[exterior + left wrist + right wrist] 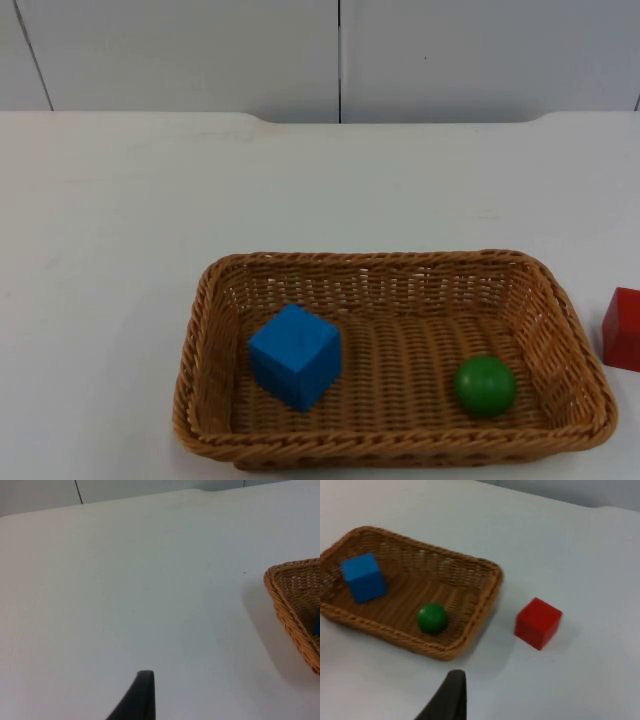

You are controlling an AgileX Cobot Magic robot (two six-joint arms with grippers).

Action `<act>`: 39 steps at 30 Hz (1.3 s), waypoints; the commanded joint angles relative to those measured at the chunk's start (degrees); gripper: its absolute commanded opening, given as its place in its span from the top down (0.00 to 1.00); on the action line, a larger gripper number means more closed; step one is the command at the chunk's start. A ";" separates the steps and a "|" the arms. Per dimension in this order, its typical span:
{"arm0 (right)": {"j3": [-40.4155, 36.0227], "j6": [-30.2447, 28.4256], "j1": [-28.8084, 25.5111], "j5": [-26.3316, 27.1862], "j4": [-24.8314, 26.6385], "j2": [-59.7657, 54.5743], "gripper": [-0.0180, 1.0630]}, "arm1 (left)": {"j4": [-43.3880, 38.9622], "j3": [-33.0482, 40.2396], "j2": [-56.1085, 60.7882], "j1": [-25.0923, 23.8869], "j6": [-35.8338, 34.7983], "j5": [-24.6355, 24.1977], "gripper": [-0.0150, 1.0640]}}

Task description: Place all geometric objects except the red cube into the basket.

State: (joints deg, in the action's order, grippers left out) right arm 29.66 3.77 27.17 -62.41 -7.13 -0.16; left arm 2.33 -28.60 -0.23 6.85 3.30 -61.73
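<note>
One basket (pixel 210 300) sits at the near edge of the tabletop (pixel 120 220), a woven brown rectangle lying long side across. Inside it are two things: one blue cube (pixel 295 355) toward its left end, turned so a corner faces forward, and one green ball (pixel 486 385) toward its right end. The two lie well apart on the basket floor, neither touching a wall.

One red cube (pixel 622 328) stands on the tabletop just beside the basket's right end, outside it and not touching the rim; nothing lies between the two.

Past the basket the white tabletop runs back to one grey wall (pixel 200 50), which shows vertical seams.

The right gripper (pixel 451 696) hangs above the tabletop near the basket's right end, with the ball, both cubes and the basket before it. The left gripper (pixel 142 696) hangs over bare tabletop left of the basket. One dark fingertip of each is visible, so I cannot tell whether either pair of fingers is spread or pressed together.
</note>
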 commanded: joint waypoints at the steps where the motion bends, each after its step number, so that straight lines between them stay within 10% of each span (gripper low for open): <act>1: -0.23 0.05 -3.29 0.65 0.06 0.16 0.01 | 0.00 0.31 0.23 -0.21 -0.52 0.12 0.01; 16: -0.23 0.05 -21.02 0.65 0.06 0.16 0.01 | 0.00 0.31 0.23 -0.21 -0.52 0.12 0.01; 28: -0.23 0.05 -22.13 0.65 -0.03 0.16 0.01 | 0.00 0.31 0.23 -0.35 -0.51 0.12 0.01; 39: -0.23 0.05 -22.13 0.65 -0.22 0.16 0.01 | 0.00 0.31 0.23 -11.15 -0.51 0.12 0.01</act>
